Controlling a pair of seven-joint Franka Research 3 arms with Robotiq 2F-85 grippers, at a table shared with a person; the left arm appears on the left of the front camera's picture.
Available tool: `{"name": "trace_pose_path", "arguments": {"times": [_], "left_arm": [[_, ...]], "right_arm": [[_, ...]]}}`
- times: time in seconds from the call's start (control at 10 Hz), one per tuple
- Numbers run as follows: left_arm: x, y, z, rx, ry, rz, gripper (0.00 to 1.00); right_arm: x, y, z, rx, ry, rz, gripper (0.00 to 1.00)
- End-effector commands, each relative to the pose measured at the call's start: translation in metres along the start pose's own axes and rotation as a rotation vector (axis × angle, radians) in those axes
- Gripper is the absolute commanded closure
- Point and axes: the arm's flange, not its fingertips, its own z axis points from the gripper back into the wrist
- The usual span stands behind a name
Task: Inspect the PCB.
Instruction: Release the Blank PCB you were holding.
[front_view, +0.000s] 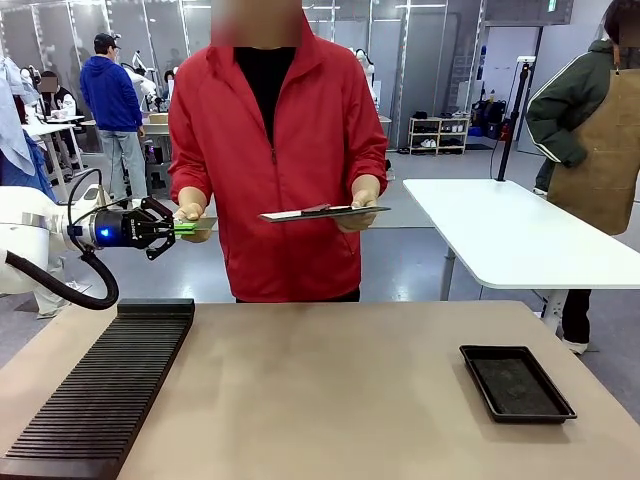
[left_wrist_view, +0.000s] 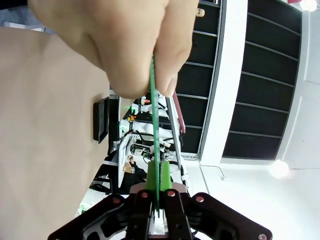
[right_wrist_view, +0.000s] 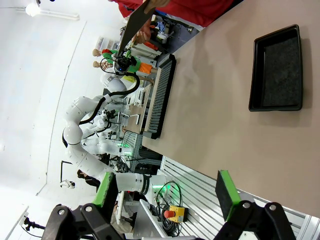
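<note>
The left claw (front_view: 166, 228) is clenched on one end of the PCB (front_view: 186, 227), a thin green rectangular circuit board held flat in the air beyond the far left corner of the beige table (front_view: 330, 400). Its long axis runs to 3 o'clock from the claw into the person's hand (front_view: 192, 212), which pinches the other end, so claw and hand share it. The right claw (right_wrist_view: 167, 192) hangs released, well apart, with the black shallow tray (right_wrist_view: 276, 67) at its 1 o'clock.

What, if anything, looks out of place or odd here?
Nothing stands out. The circuit board is held between the left end effector and the person's hand; the tray and rack lie flat on the table.
</note>
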Motion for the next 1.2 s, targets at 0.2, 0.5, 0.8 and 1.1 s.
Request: {"name": "trace_pose_path", "arguments": {"times": [0.2, 0.5, 0.8, 1.1], "left_arm": [[-0.0044, -0.0035, -0.0003, -0.001, 0.006, -0.001, 0.97], [-0.0044, -0.0035, -0.0003, -0.001, 0.006, -0.001, 0.97], [-0.0008, 0.0003, 0.0003, 0.001, 0.009, 0.006, 0.69], [-0.0017, 0.0019, -0.0010, 0.012, 0.022, 0.012, 0.13]], "right_arm": [[0.0002, 0.0012, 0.0011, 0.011, -0.006, 0.014, 0.00], [0.0002, 0.0012, 0.0011, 0.011, -0.006, 0.014, 0.00], [0.0002, 0.0012, 0.0011, 0.011, -0.006, 0.014, 0.00], [0.0002, 0.0012, 0.0011, 0.011, -0.006, 0.014, 0.00]]}}
